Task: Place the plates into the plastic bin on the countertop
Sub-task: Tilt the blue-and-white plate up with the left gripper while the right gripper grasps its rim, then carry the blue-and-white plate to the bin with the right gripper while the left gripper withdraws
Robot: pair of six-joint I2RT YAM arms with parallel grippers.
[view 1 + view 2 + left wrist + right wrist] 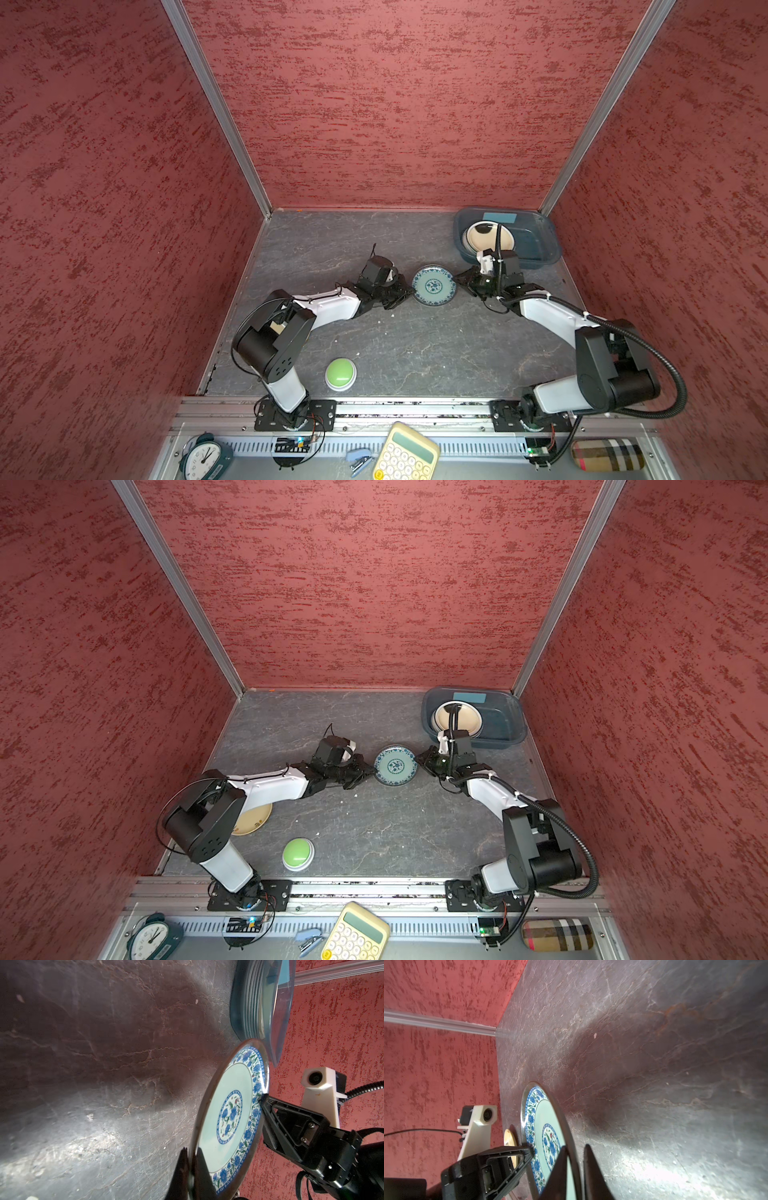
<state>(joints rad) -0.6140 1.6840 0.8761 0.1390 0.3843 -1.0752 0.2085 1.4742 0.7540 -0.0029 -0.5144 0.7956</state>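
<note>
Item: blue-flowered plate (pixel 433 286), over the countertop's (pixel 415 353) middle. We have our left gripper (pixel 409 293) and right gripper (pixel 458 276) both pinching its rim from opposite sides.
Done: stacked plates (pixel 482 239) in plastic bin (pixel 545 237), far right corner.
Outstanding: this plate; cream plate (pixel 251 818) near left edge.

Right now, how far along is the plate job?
Done: a stack of plates sits in the plastic bin. In hand: left gripper and right gripper pinch the blue-patterned plate by its rim. Left: that plate, plus a cream-yellow plate on the countertop under the left arm.
</note>
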